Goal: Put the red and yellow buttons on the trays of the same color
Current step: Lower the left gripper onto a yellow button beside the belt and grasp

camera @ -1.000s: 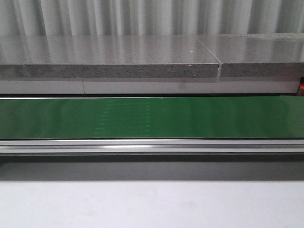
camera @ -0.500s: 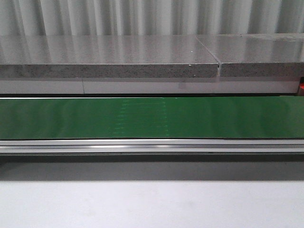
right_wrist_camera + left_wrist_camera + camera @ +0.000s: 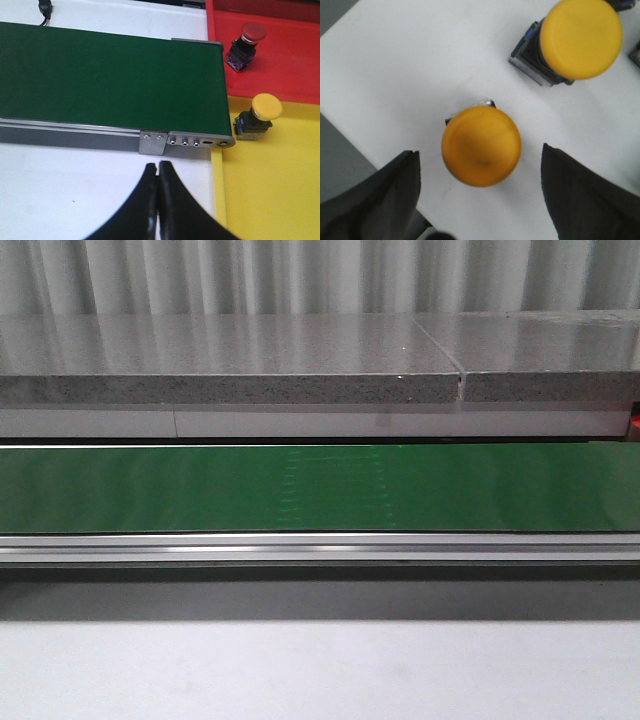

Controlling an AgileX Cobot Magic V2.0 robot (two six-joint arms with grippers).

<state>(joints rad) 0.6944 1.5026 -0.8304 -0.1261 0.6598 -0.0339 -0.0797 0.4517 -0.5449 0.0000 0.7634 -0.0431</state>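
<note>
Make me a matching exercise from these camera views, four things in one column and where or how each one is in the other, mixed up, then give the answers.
Things:
1. red button
2. yellow button with the dark base
3. left gripper
4. right gripper

Places or states:
A. open, fingers either side of a yellow button on the white surface
B. in the yellow tray
C. shut, over the white table near the end of the green conveyor belt
D. in the red tray

Pairs: 1-D, 2-B, 3-A, 4-C

white table (image 3: 395,60) bearing yellow buttons (image 3: 481,145)
</note>
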